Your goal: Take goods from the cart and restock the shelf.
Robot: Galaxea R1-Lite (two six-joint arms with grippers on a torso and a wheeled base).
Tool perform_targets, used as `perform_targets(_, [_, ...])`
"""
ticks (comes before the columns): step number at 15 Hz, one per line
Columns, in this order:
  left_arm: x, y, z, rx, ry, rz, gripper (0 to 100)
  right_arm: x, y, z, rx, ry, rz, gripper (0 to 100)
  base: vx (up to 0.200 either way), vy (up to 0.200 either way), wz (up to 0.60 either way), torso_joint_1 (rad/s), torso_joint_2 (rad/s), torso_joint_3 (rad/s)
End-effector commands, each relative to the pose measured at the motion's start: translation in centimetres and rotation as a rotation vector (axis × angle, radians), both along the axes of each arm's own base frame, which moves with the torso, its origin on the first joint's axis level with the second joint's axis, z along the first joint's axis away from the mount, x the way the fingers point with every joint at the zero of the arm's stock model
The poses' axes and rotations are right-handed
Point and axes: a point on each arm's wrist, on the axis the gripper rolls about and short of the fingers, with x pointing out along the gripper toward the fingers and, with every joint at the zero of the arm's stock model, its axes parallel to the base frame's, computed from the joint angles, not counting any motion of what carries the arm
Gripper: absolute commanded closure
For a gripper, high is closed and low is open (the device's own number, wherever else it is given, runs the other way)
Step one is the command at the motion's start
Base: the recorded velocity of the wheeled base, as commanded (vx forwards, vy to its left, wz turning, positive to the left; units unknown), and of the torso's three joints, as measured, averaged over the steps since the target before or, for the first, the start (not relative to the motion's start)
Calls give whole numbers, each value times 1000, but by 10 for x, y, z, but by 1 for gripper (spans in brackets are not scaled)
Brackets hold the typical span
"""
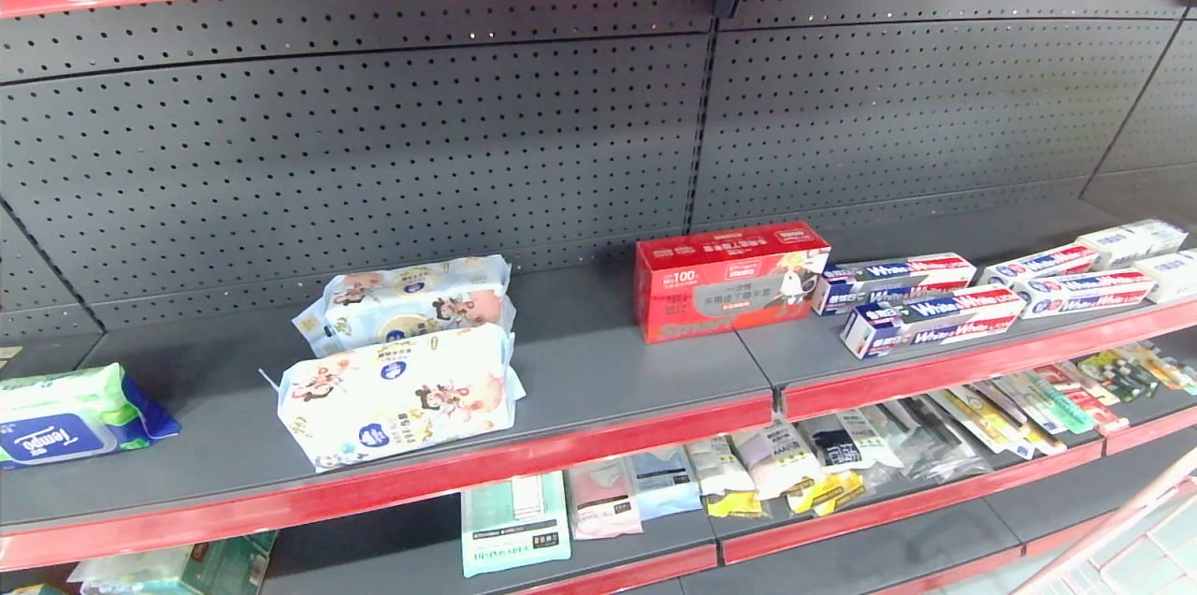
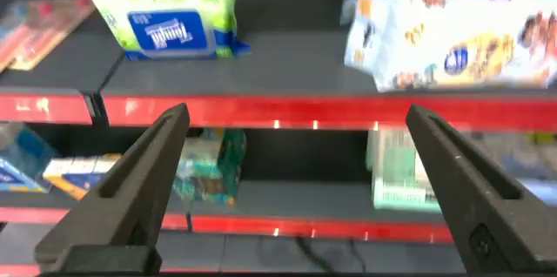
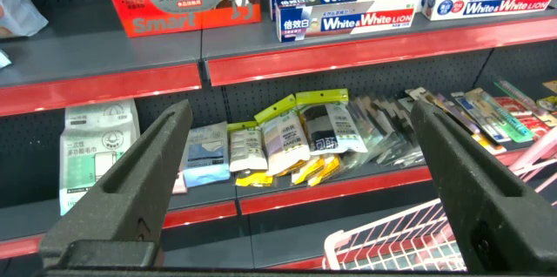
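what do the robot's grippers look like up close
The left gripper and the right gripper look alike: each has two long, wedge-shaped fingers in matte black with a slightly grainy surface, tapering to blunt tips.

1. Left edge of frame, on shelf [image 1: 598, 361]: wipes pack [image 1: 70, 415].
2. Centre-left: front tissue pack [image 1: 397, 397], rear tissue pack [image 1: 411, 300] just behind.
3. Right of centre: box [image 1: 729, 282]; toothpaste boxes [image 1: 930, 305] just beside, rightward.
4. Lower right corner: cart [image 1: 1122, 548].
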Motion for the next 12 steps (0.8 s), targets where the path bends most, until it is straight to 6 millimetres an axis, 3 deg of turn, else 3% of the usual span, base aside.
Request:
perform_targets(1, [6,1,-7,13,-80,28,0,0,0,0,-1,1,1,0,0,0,0,0,0,0])
perform_targets(10, [7,-3,-9,48,-51,-154,0,0,0,0,-7,1,1,0,0,0,0,0,0,0])
perform_targets(12, [7,-3,-9,49,-50,-156,0,0,0,0,-6,1,-1,0,0,0,600,0,5,5])
